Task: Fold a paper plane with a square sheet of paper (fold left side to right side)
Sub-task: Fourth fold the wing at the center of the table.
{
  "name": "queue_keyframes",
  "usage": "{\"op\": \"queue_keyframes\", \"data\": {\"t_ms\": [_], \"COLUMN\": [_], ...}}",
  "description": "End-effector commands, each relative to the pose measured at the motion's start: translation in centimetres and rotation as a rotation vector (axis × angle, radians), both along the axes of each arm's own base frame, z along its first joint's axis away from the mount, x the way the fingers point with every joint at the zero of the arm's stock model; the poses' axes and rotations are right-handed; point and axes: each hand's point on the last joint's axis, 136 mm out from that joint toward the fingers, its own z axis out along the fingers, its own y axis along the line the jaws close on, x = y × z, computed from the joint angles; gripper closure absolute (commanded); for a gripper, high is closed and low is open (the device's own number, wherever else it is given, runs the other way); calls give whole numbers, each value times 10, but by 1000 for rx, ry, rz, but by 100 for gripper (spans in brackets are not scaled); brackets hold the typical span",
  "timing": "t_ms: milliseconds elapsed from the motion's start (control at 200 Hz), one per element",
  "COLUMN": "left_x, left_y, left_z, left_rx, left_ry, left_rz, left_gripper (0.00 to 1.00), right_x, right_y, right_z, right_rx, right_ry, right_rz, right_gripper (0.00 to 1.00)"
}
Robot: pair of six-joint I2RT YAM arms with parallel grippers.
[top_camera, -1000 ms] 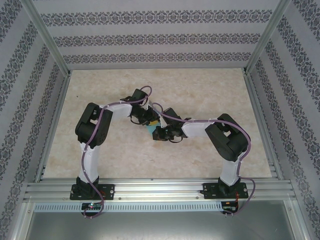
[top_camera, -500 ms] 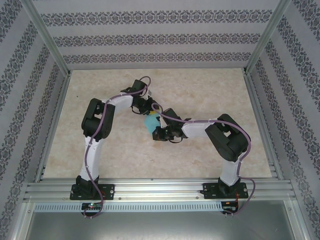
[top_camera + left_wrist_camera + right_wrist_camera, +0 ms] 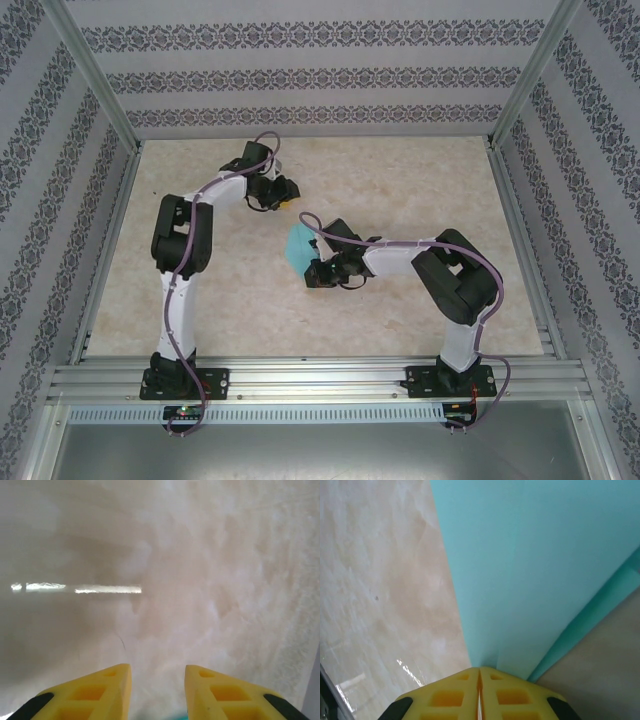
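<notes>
— Pulled back toward the table's far edge since a second ago, our left gripper shows its jaws apart, nothing between them.
— And the paper?
— Mid-table, well clear of every edge; our right gripper has its jaws together, pinching the near end.
— How far along are we?
— We see one layer lying over another, so a fold looks made. No pointed dart yet; we judge most creases remain.
</notes>
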Motion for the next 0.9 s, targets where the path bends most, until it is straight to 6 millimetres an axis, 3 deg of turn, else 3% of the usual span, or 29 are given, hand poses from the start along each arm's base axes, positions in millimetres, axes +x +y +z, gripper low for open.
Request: {"op": "queue_keyframes", "data": {"t_ms": [0,145,275,445,639,759,899], "left_x": [-28,-79,-104,-107,-107,-110,-116], "left_y": [-9,-27,-50,-60,-46,-43,-37], "left_z": [49,37,23,-5,-42,-60,-73], "left_rx": [-70,-139,-180,-151,-36,-18,13], "left_ry": [-104,-59,-26,21,70,100,118], "left_rz": [-62,-127,-190,-193,-164,-160,-150], "left_gripper": [66,70,71,71,72,72,72], "right_x": [-30,-28,-27,-24,-20,-13,-2], "right_y": [-31,-32,-33,-35,-34,-28,-19], "right_z": [-27,-28,-28,-26,-21,-7,25], "right_rx": [-136,-133,-135,-137,-128,-94,-21], "right_ry": [118,116,111,104,83,45,-10], "right_rz": [33,37,46,42,38,32,0], "right_gripper": [90,89,89,89,89,89,88]}}
